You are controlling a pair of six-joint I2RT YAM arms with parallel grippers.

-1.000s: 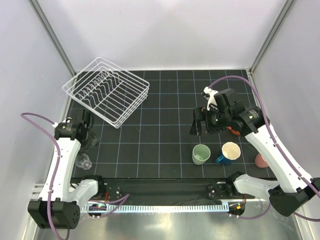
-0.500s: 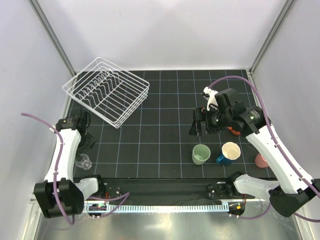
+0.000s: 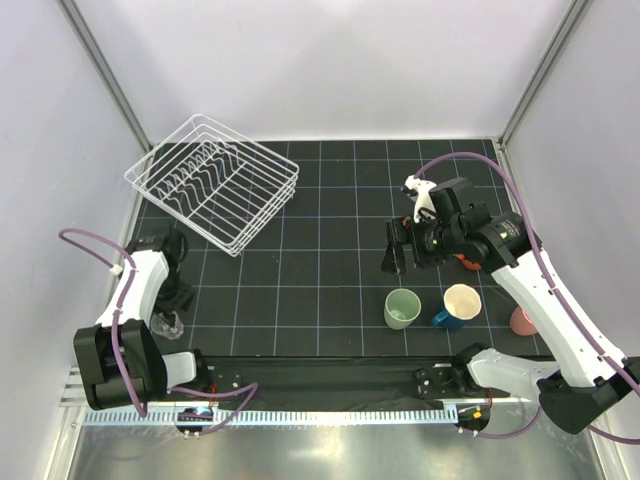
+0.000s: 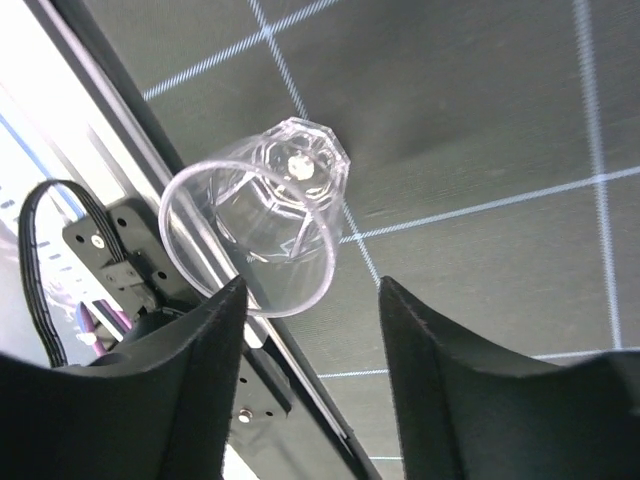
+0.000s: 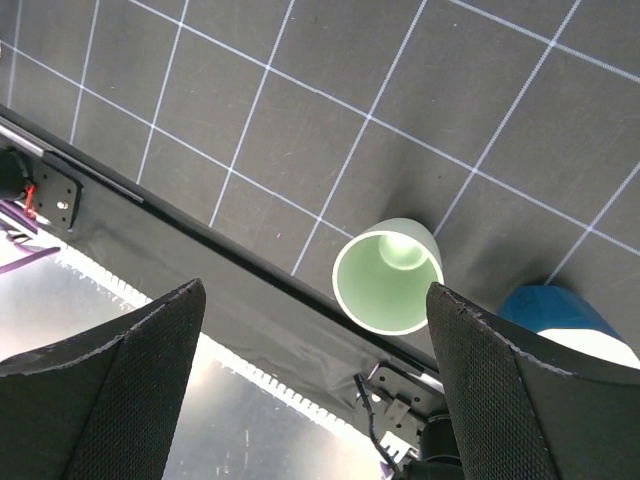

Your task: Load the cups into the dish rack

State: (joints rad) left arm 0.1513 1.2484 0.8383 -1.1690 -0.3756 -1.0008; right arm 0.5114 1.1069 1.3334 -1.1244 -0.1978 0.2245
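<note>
The glass (image 4: 262, 225) stands upright before the spread left jaws — faint overhead, lower left; the right jaws, spread, frame the green cup (image 5: 387, 275).

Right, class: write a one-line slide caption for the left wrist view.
Open left gripper frames a clear glass on the black gridded mat.
</note>
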